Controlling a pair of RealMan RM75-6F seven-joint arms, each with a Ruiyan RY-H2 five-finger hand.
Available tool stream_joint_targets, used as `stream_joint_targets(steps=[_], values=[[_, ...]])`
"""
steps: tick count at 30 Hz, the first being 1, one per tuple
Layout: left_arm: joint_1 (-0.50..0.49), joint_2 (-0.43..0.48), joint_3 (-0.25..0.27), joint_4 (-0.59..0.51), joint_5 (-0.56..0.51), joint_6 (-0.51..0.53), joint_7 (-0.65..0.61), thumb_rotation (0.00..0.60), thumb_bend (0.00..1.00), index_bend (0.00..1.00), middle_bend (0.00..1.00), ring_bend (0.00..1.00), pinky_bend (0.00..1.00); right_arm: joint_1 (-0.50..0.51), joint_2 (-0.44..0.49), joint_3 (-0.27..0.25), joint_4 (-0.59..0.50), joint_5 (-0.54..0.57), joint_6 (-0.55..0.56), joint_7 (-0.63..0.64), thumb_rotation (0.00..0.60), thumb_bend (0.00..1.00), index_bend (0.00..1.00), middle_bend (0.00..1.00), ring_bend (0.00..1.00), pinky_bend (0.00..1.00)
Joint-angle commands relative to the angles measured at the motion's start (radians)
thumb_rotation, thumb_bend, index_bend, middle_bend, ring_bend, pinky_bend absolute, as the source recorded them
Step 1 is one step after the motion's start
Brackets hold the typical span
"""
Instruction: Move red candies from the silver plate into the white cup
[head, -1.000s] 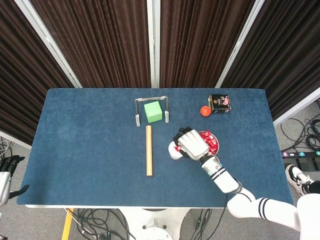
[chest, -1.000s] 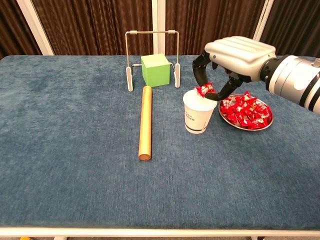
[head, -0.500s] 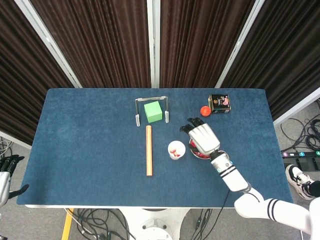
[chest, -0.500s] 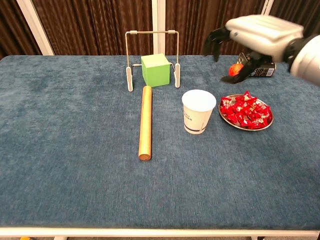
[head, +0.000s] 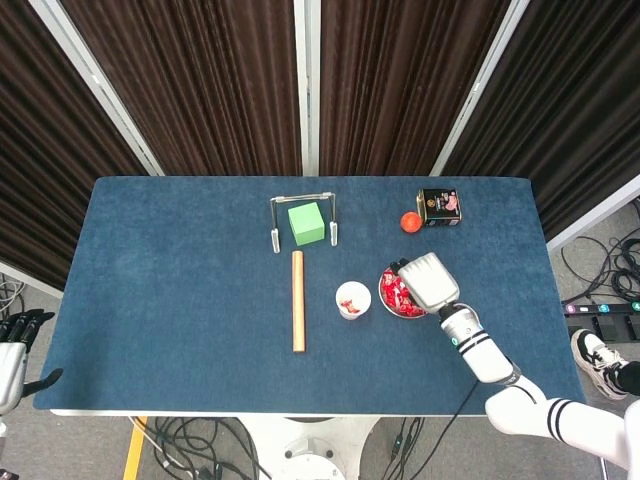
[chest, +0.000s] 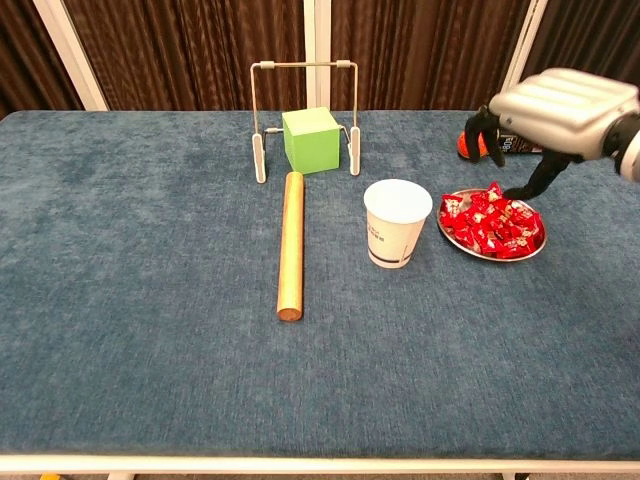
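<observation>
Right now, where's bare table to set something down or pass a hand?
Free: the whole stretch left of the wooden rod, and the front strip nearest the robot. Crowded: white cup, silver plate under the right robot hand, and red ball beside the black tin.

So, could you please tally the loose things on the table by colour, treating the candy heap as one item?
Red: 2, the candy heap and the small ball
Green: 1, the cube
White: 1, the cup
Silver: 2, the plate and the wire frame
Tan: 1, the wooden rod
Black: 1, the tin
Total: 8
</observation>
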Motion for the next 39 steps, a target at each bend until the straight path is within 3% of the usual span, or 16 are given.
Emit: stream_joint_targets(steps=[1, 6, 21, 29, 39], values=[[0.003, -0.003, 0.003, 0.006, -0.001, -0.002, -0.009, 0.6, 0.0, 0.27, 0.28, 0.2, 0.21, 0.007, -0.037, -0.018, 0.039, -0.004, -0.019, -0.004, 0.6, 0.1, 0.43, 0.5, 0.83, 1.0], [0.001, -0.009, 0.005, 0.013, -0.002, -0.01, -0.015, 0.6, 0.0, 0.27, 0.28, 0.2, 0.21, 0.012, -0.087, -0.027, 0.103, -0.003, -0.044, 0.02, 0.6, 0.1, 0.44, 0.43, 0.82, 1.0], [0.006, -0.015, 0.006, 0.035, -0.007, -0.013, -0.033, 0.6, 0.0, 0.27, 0.28, 0.2, 0.21, 0.038, -0.2, -0.032, 0.274, -0.033, -0.085, 0.112, 0.6, 0.12, 0.45, 0.42, 0.82, 1.0], [0.005, -0.018, 0.005, 0.044, -0.008, -0.015, -0.039, 0.6, 0.0, 0.27, 0.28, 0.2, 0.21, 0.041, -0.223, -0.034, 0.325, -0.039, -0.1, 0.137, 0.6, 0.16, 0.49, 0.45, 0.82, 1.0], [0.005, -0.021, 0.004, 0.051, -0.013, -0.02, -0.041, 0.6, 0.0, 0.27, 0.28, 0.2, 0.21, 0.042, -0.242, -0.027, 0.369, -0.032, -0.114, 0.154, 0.6, 0.29, 0.62, 0.54, 0.83, 1.0]])
